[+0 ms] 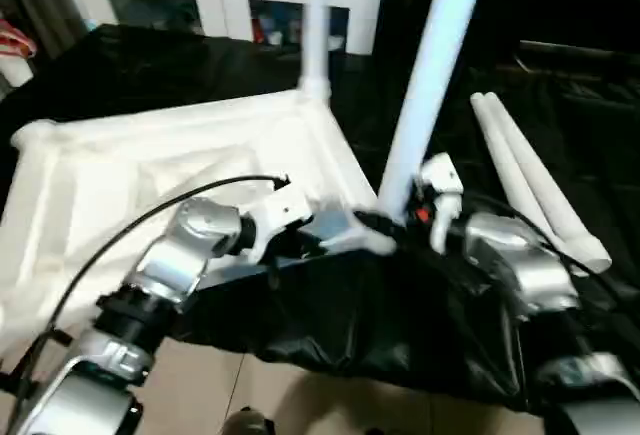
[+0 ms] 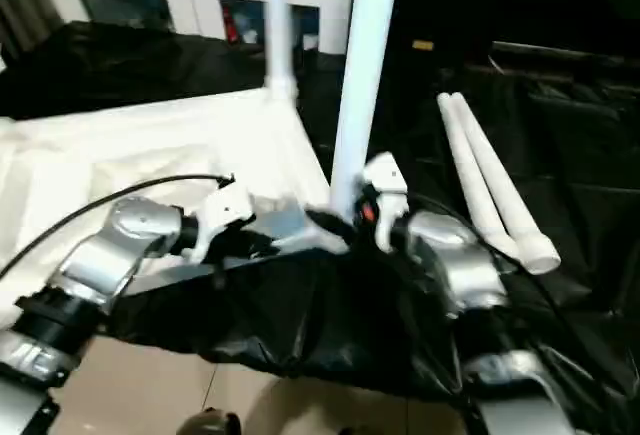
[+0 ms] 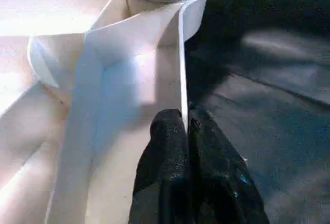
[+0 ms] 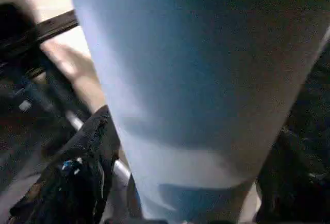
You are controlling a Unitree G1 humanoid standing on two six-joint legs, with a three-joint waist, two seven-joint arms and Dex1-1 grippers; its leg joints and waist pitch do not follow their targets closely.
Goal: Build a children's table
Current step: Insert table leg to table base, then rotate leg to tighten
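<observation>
The children's table top [image 1: 180, 165] lies upside down, ribbed underside up. One white leg [image 1: 318, 25] stands in its far right corner socket. A second leg [image 1: 430, 65] stands upright at the near right corner. My right gripper [image 4: 193, 131] straddles that leg's base, with one black finger [image 4: 87, 167] to each side and a thin gap beside it. My left gripper [image 3: 183, 123] is shut on the thin rim [image 3: 181, 69] of the top close to that same corner. Two loose legs [image 1: 535, 190] lie side by side to the right.
A black cloth [image 1: 400, 325] covers the work surface and hangs over its near edge above the tiled floor [image 1: 220, 395]. A white cabinet with glass doors [image 1: 220, 0] stands behind. A black cable [image 1: 110, 245] runs along my left forearm.
</observation>
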